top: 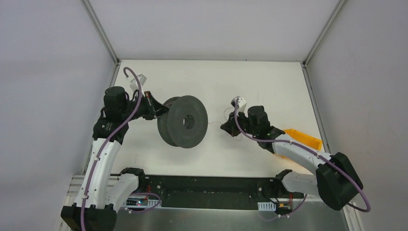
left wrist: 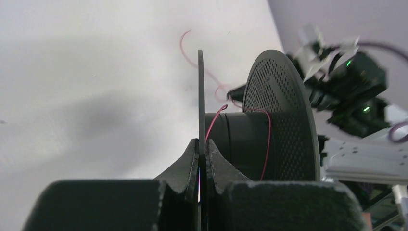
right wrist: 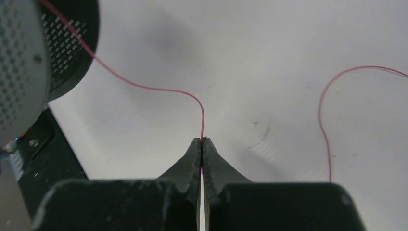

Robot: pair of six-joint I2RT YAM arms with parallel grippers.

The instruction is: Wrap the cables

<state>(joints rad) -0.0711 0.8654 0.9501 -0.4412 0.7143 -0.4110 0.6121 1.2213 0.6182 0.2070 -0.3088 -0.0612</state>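
- The cable (right wrist: 159, 89) runs slack from the spool (top: 183, 121) over to the right tool (right wrist: 202, 142), which is pinched tight on it.
- On the spool's far side, the left tool (left wrist: 202, 159) is clamped on its rim.
- My worry: with that slack, the loops could slide off the spool during winding.

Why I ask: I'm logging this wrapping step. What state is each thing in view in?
spool: turned on edge, held by one flange, wire looped over its hub.
cable: slack, running from the spool to the right gripper, with a loose tail beyond.
left gripper: shut on the spool's flange.
right gripper: shut on the cable.
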